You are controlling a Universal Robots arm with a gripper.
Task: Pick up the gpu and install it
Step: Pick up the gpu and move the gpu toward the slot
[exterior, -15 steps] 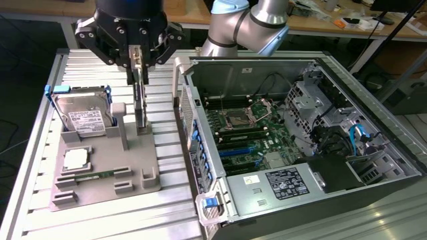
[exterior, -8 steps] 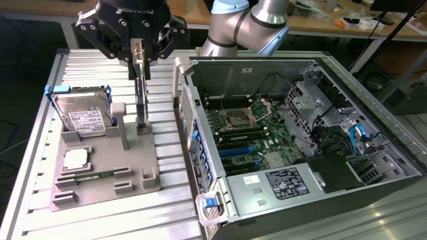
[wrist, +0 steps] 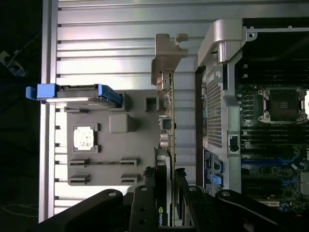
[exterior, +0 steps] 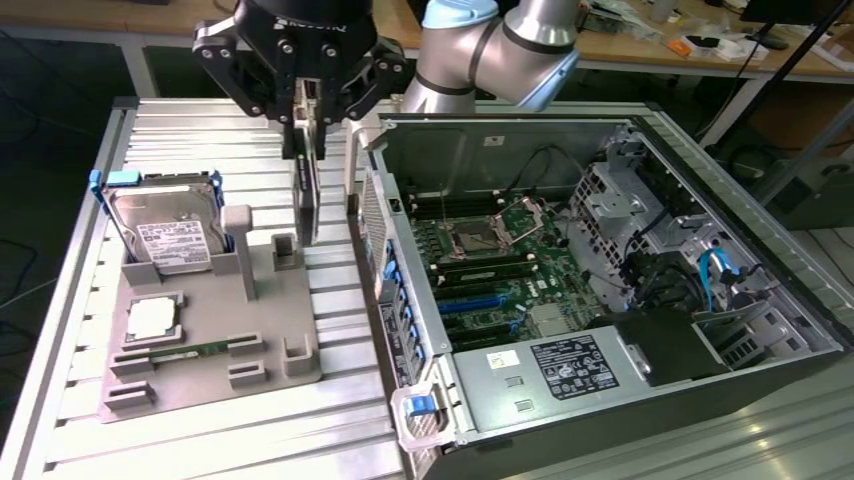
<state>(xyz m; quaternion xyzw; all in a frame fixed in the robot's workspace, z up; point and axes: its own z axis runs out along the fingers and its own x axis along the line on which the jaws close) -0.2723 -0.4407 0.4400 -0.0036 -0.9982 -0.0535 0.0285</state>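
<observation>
The gpu [exterior: 306,200] hangs upright and edge-on in the air, a thin dark card between the grey holder [exterior: 200,350] and the open computer case [exterior: 601,260]. My gripper [exterior: 304,135] is shut on its upper end from above. In the wrist view the gpu [wrist: 166,121] runs away from my gripper [wrist: 163,188], with its silvery bracket [wrist: 164,53] at the far end, beside the case's side wall [wrist: 215,96]. The motherboard's blue slots [exterior: 474,305] lie inside the case, to the exterior view's right of the card.
The grey holder carries a silver hard drive in a blue frame [exterior: 167,225], a square processor [exterior: 154,318] and a narrow memory stick [exterior: 180,350]. All of it rests on a ribbed aluminium table [exterior: 200,130]. The case holds a power supply [exterior: 574,365] and cables.
</observation>
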